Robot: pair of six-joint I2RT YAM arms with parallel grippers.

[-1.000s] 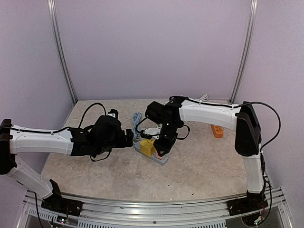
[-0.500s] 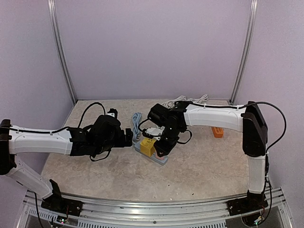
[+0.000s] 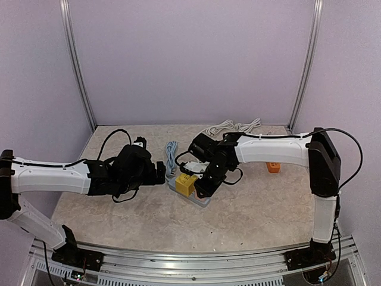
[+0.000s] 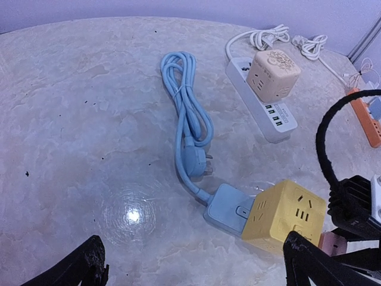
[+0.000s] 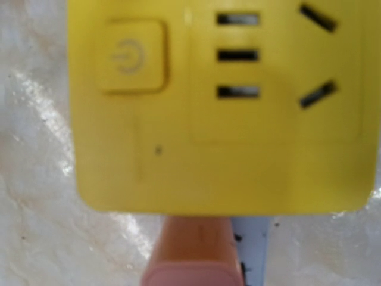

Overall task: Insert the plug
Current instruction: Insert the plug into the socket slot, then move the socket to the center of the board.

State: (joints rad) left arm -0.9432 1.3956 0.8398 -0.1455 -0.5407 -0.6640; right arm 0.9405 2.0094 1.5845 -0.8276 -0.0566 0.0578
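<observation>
Where the pink plug point(image 5: 193, 253) sits, yellow cube point(image 5: 220, 119) stands just beside.

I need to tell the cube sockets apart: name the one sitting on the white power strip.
The beige cube, far back on the white strip. The yellow cube sits on the blue-grey strip instead.

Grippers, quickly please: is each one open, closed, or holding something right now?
Left gripper: open, holding nothing.
Right gripper: most likely holding the pink plug, next to the yellow socket cube.
</observation>
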